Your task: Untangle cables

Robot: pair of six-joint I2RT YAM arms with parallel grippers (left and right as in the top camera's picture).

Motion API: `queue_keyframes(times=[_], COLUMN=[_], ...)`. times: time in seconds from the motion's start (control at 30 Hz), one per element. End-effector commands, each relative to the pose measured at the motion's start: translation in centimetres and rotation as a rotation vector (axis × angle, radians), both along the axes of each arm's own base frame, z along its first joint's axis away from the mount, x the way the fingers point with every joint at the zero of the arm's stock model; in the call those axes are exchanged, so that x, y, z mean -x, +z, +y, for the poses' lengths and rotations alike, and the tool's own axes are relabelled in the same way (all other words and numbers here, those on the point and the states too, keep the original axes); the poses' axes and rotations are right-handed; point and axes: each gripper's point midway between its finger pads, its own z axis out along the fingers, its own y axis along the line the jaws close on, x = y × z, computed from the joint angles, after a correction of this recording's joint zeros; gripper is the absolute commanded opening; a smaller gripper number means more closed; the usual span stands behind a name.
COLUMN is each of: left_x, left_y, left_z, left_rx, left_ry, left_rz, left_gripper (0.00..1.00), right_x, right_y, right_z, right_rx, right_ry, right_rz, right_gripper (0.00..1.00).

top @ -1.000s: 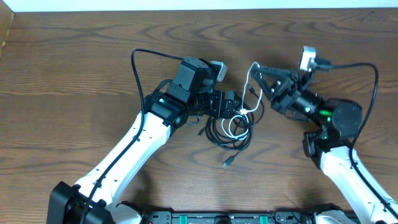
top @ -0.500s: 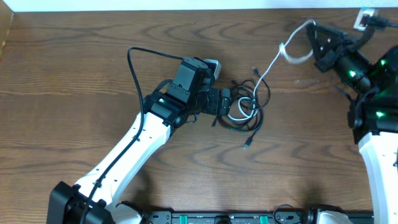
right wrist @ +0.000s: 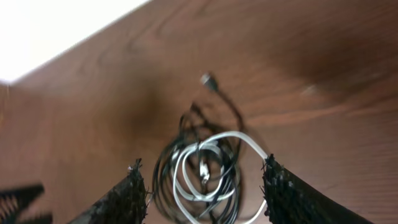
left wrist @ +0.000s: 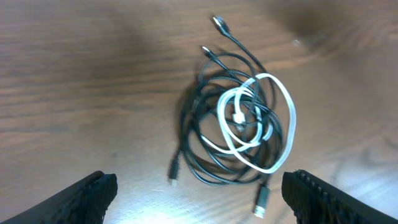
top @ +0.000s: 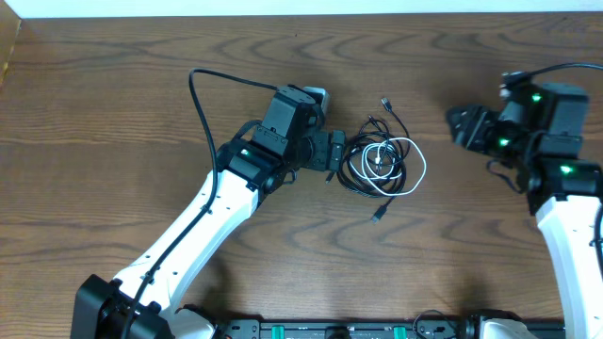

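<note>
The cables [top: 377, 168] lie in one tangled pile on the wooden table [top: 113, 113]: black loops with a white cable [left wrist: 237, 117] coiled through them. One black plug [top: 384, 101] points away at the back and another [top: 377, 215] trails toward the front. My left gripper [top: 336, 151] sits open just left of the pile, and in the left wrist view its fingers [left wrist: 93, 196] stand wide apart short of the loops. My right gripper [top: 462, 125] hangs open and empty to the right of the pile. In the right wrist view the white cable [right wrist: 225, 134] shows between its fingers [right wrist: 124, 199], untouched.
A thicker black cord [top: 203, 85] arcs from the left arm over the table. The table's far edge [top: 301, 13] runs along the top of the overhead view. The right arm's body [top: 556, 160] stands at the right side.
My right gripper had lifted the white cable up and to the right, then opened. The white cable dropped back onto the pile, and the right gripper now sits lower at the right.
</note>
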Motion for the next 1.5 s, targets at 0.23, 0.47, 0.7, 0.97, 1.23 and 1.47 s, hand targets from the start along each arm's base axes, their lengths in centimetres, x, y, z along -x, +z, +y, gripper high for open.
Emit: queue_keyframes(times=[0.23, 0.47, 0.7, 0.97, 1.23, 1.47], left_x=[-1.2, -0.7, -0.6, -0.6, -0.6, -0.6], left_y=[-0.3, -0.7, -0.8, -0.8, -0.8, -0.8], left_z=[1.6, 1.9, 2.0, 2.0, 2.0, 2.0], left_rx=[-0.089, -0.104, -0.107, -0.108, -0.108, -0.107], left_ry=[0.064, 0.063, 0.063, 0.063, 0.063, 0.063], left_rz=[-0.047, -0.023, -0.018, -0.017, -0.017, -0.018], left_gripper=[0.91, 0.91, 0.91, 0.91, 0.91, 0.91], right_x=[2.5, 1.8, 2.0, 1.8, 1.2, 1.5], right_y=[-7.1, -11.9, -14.0, -18.7, -19.4, -19.2], right_z=[7.7, 9.0, 12.6, 11.5, 11.4, 13.1], right_rx=[0.249, 0.284, 0.213, 0.383, 0.398, 0.347], right_ry=[0.275, 0.295, 0.418, 0.397, 0.385, 0.438], right_rz=[0.103, 0.199, 0.21, 0.278, 0.27, 0.255], right_gripper=[0.5, 0.29, 0.27, 0.18, 0.19, 0.24])
